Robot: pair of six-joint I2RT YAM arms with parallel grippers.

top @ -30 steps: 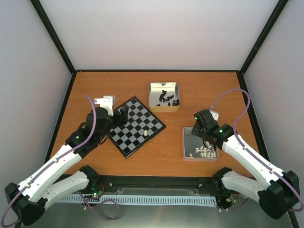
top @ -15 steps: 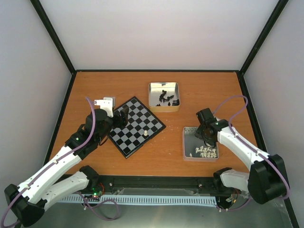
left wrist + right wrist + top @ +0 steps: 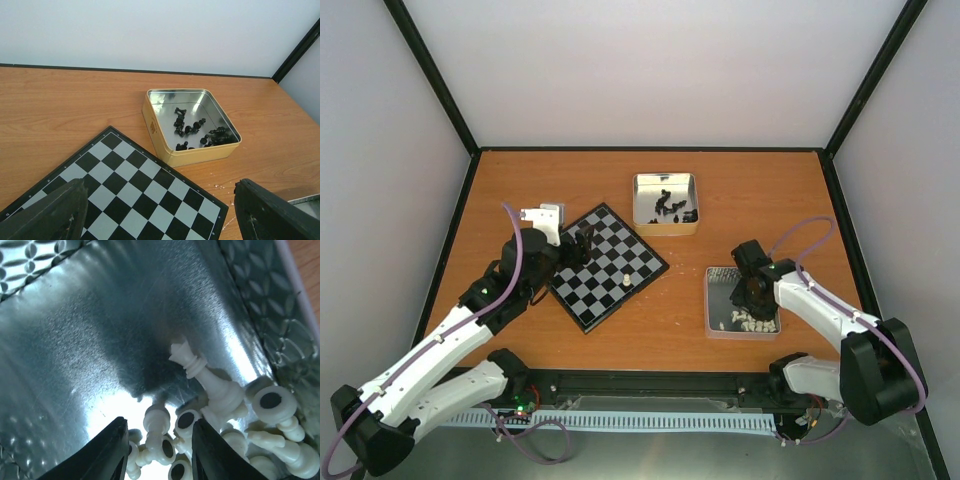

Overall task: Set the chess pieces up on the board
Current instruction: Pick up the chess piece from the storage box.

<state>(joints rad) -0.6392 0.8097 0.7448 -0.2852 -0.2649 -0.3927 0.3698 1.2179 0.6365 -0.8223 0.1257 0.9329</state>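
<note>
Chess pieces [image 3: 210, 385], the white ones, lie heaped in the near-right tin [image 3: 708, 300]; the black chessmen [image 3: 192, 132] sit in the far tin [image 3: 200, 154]. Only one white chessman [image 3: 624, 280] stands on the board [image 3: 595, 290], left of centre, so nearly all the setup remains. The right gripper [image 3: 160, 450] dips into the near-right tin, jaws half apart astride the heap, gripping nothing visibly. The left gripper [image 3: 160, 215] hovers over the board's far-left edge, jaws wide, empty.

No legible text, label, brand, number or sign anywhere. Only a small dark mark [image 3: 152, 128] on the outer wall of the yellow tin [image 3: 200, 155], at 1 o'clock from the board [image 3: 145, 190], too small to read.
</note>
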